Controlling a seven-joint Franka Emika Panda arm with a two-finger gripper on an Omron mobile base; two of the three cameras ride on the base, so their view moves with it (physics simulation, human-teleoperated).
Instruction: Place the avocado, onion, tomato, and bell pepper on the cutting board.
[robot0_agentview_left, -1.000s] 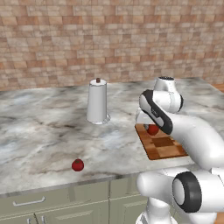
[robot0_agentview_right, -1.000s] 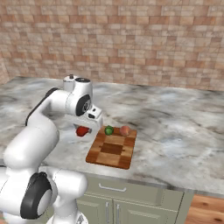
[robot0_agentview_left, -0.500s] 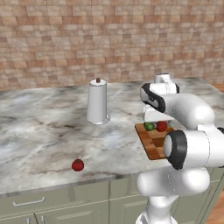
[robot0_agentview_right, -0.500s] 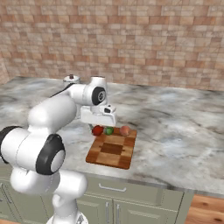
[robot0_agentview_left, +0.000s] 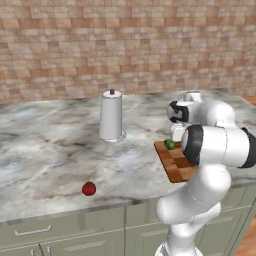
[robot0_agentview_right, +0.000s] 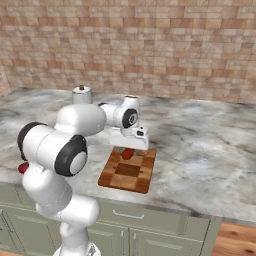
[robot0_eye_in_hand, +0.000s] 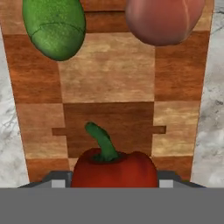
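arm folded low, hand (robot0_agentview_right: 128, 150) clamped shut

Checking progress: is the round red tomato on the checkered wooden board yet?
No. The round red tomato sits on the marble counter, well apart from the checkered wooden board.

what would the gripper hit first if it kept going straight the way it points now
Probably the cutting board. The gripper, shut on the bell pepper, points down at bare wood in front of the avocado and the onion; the pepper likely touches first.
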